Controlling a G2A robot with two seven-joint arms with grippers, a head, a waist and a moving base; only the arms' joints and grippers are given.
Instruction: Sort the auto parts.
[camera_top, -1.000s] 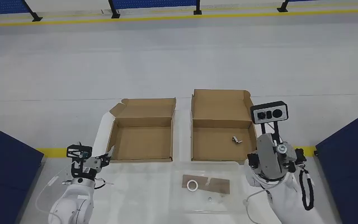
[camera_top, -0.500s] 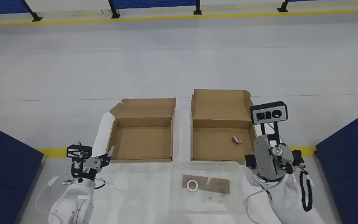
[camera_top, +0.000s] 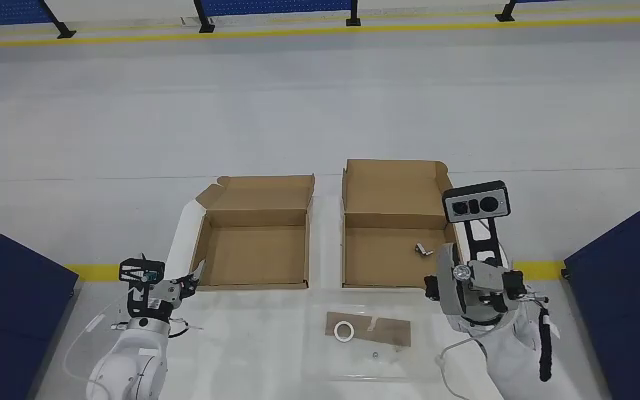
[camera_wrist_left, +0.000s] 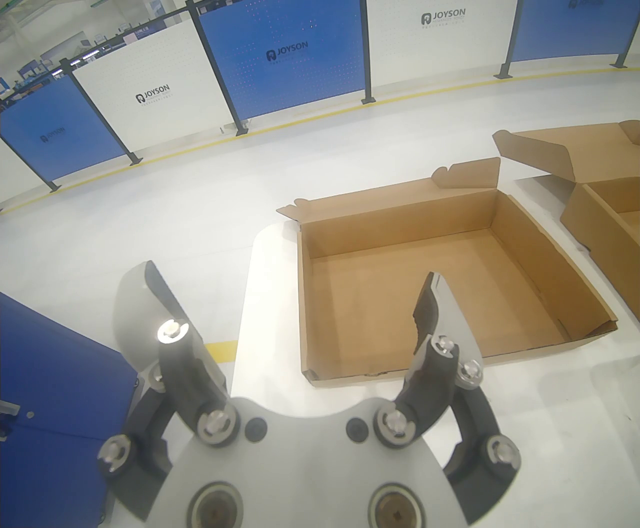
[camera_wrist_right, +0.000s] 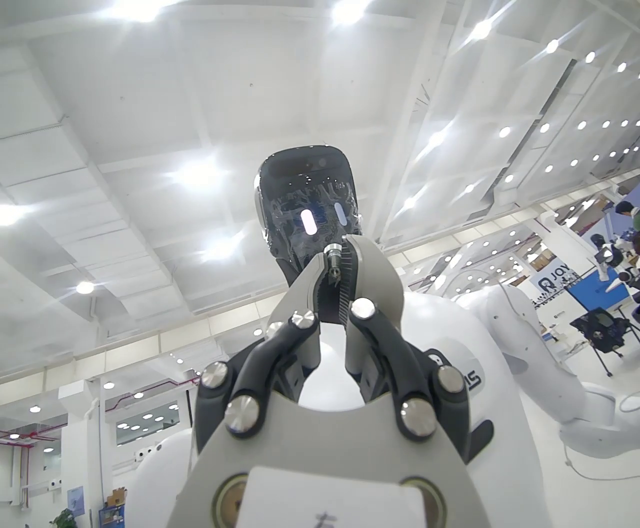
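Note:
My right gripper (camera_top: 461, 273) points upward at the table's right front, beside the right cardboard box (camera_top: 380, 255). In the right wrist view it (camera_wrist_right: 336, 260) is shut on a small metal screw (camera_wrist_right: 334, 252) pinched at its fingertips. A small metal part (camera_top: 424, 249) lies in the right box. The left cardboard box (camera_top: 255, 255) holds nothing. A clear tray (camera_top: 365, 292) at the front holds a white ring (camera_top: 345, 331), a brown card strip (camera_top: 388, 331) and a tiny part (camera_top: 374, 352). My left gripper (camera_top: 190, 275) stands open at the left front, near the left box (camera_wrist_left: 425, 285).
Both boxes have their lids folded back on the far side. The table's rounded left edge (camera_wrist_left: 250, 300) is close to my left gripper (camera_wrist_left: 290, 295). Blue panels stand at both sides of the table.
My right gripper has shifted slightly left toward the right box's near corner, turning as it went, with the screw still in it. The left arm has not moved.

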